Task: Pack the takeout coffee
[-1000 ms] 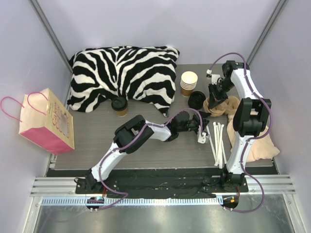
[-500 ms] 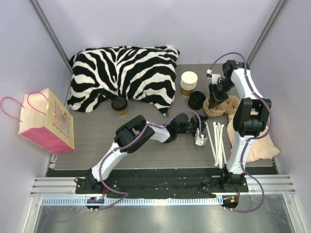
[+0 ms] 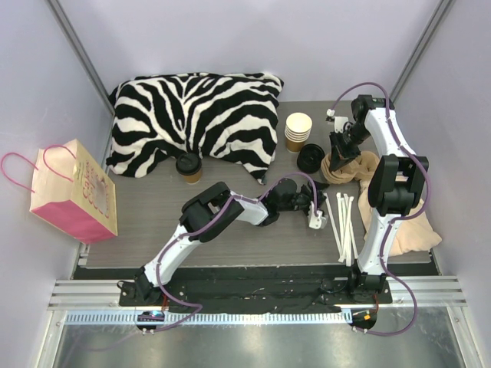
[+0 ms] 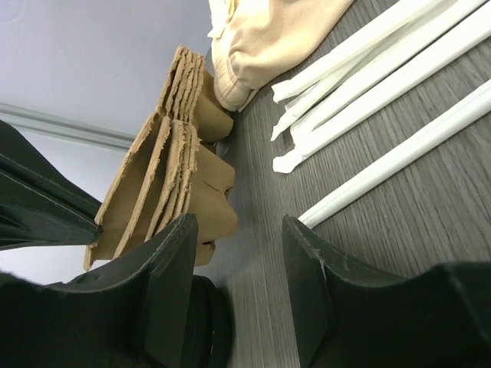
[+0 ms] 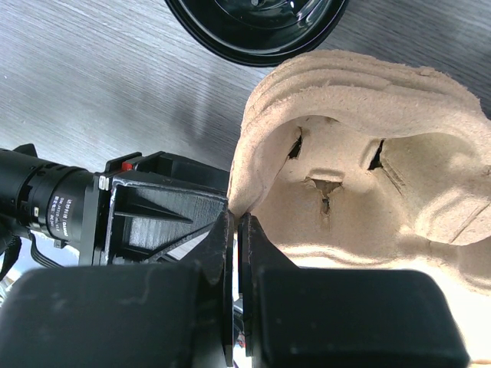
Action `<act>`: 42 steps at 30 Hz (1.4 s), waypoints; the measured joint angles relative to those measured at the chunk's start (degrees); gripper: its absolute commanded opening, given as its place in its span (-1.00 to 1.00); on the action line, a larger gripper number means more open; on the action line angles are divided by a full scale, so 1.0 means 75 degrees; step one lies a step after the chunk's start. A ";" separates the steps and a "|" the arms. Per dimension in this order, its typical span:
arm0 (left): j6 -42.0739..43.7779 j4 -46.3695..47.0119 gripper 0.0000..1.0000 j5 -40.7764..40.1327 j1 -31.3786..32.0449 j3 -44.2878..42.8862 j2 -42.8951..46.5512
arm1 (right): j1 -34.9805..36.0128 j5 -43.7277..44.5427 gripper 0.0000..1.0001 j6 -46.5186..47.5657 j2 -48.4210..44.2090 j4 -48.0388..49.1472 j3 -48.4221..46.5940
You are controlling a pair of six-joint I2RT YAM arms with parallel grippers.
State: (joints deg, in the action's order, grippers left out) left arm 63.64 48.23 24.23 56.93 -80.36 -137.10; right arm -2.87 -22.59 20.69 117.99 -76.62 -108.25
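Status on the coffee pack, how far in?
Done: nothing packed; the lidded takeout coffee stands alone beside the zebra pillow. In hand: right hand pinches the cup carrier at its rim; left hand is open and empty by the straws. Left: coffee into carrier, probably then the pink bag.

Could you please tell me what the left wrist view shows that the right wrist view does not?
Only the left wrist view: wrapped straws, a beige cloth, and the open, empty left gripper. Only the right wrist view: the right gripper shut on the edge of the cup carriers. Both: a black lid, those stacked pulp cup carriers and the grey wood-grain table.
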 measured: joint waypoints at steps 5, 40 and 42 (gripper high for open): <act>-0.0038 0.0111 0.06 -0.0003 0.0000 -0.0017 0.0003 | 0.0000 -0.0003 -0.98 0.0000 0.0000 0.0000 0.0000; -0.0166 0.0131 0.04 -0.0029 -0.0160 -0.0915 -0.0096 | 0.0000 -0.0009 -0.98 0.0003 0.0000 0.0020 0.0000; -0.0082 0.0149 0.05 -0.0026 -0.0163 -0.0915 -0.0149 | 0.0000 -0.0003 -0.98 0.0015 0.0000 0.0032 -0.0006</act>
State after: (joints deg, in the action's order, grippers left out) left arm 63.02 49.34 24.03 55.70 -87.22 -138.21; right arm -2.87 -22.61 20.80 117.99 -76.38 -108.29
